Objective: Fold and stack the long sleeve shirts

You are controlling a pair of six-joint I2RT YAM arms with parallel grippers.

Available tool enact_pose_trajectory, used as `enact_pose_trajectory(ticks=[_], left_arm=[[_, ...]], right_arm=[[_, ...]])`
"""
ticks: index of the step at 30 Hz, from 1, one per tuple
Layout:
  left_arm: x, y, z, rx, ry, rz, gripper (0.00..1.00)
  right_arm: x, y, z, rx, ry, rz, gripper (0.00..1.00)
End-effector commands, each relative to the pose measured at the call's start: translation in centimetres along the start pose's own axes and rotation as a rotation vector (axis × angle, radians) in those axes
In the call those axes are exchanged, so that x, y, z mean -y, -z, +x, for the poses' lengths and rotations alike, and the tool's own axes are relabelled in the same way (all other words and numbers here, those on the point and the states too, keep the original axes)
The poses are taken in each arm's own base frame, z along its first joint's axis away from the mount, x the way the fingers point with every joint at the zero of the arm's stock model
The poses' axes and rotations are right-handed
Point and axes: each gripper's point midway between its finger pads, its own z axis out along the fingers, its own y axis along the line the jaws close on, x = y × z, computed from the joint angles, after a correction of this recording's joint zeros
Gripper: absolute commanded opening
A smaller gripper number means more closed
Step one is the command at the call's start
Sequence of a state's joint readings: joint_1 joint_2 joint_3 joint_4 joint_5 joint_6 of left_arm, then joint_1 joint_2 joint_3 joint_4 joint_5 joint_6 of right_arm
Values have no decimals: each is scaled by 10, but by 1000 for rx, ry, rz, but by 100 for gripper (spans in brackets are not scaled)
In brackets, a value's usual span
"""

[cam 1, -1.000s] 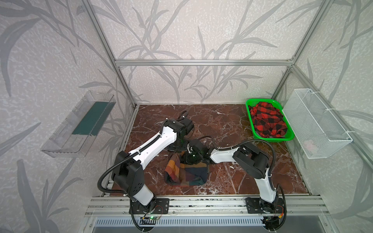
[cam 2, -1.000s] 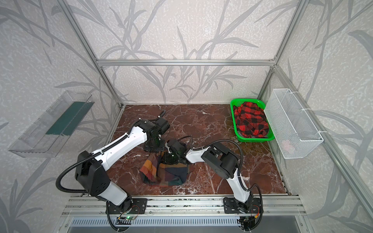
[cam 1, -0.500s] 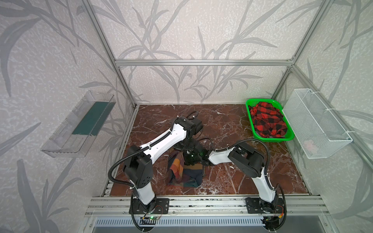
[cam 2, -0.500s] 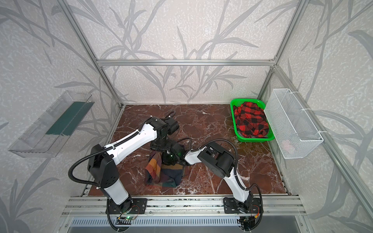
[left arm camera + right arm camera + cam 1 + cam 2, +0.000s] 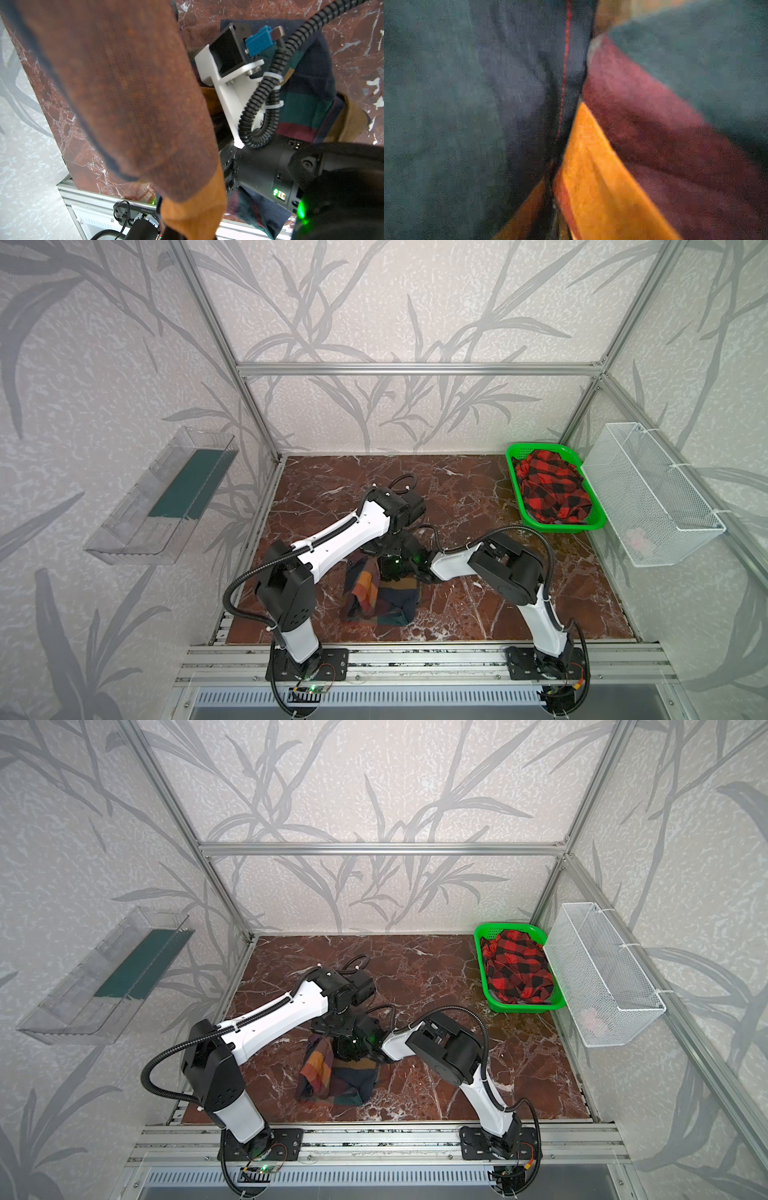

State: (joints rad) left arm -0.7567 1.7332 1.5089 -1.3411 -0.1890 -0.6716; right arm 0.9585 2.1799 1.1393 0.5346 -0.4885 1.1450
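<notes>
We see the left arm [image 5: 340, 535] rise from its base at the front rail and slant inward. Its wrist bends sharply down over the middle of the counter [image 5: 469, 489]. The left end effector [image 5: 371, 555] hangs under that wrist and is mostly hidden in both top views. Its jaws are together, pinching a fold of the block-plaid shirt [image 5: 380, 601], and the shirt's rust and orange cloth [image 5: 128, 99] drapes close past the left wrist camera.

The right arm [image 5: 507, 568] folds at the elbow and reaches low toward the left. This brings the right end effector [image 5: 392, 570] to the shirt's far edge, just beside the left one. The right wrist view is filled with blurred navy, red and orange cloth [image 5: 591, 166], so we cannot tell whether those jaws are apart or together.

The block-plaid shirt lies as a partly folded bundle on the counter near the front middle, with its left flap lifted toward the left end effector. The red-and-black check shirt [image 5: 552, 493] sits crumpled in the green basket [image 5: 513, 481] at the far right corner of the counter, well apart from both arms.
</notes>
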Motion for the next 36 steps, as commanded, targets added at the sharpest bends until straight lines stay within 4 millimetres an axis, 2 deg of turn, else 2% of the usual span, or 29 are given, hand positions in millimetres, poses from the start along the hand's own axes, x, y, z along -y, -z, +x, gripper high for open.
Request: enact_pose_trajectory(ticks=[1, 8, 18, 23, 28, 31, 36], left_arm=[[43, -39, 29, -130, -110, 24, 0], [31, -44, 30, -123, -130, -40, 0], [14, -46, 24, -102, -153, -147, 0], [8, -40, 18, -85, -154, -182, 0], [-4, -28, 11, -51, -149, -225, 0], [-17, -20, 6, -31, -134, -235, 0], [-36, -11, 0, -13, -108, -235, 0]], right_arm=[[26, 4, 9, 18, -42, 155, 27], [-8, 41, -9, 104, 47, 148, 33], [-34, 77, -15, 168, 79, 117, 38], [-36, 94, -19, 194, 83, 115, 39], [-22, 107, -21, 204, 29, 93, 39], [-15, 122, -27, 231, 28, 112, 39], [-23, 155, -36, 290, 47, 104, 39]])
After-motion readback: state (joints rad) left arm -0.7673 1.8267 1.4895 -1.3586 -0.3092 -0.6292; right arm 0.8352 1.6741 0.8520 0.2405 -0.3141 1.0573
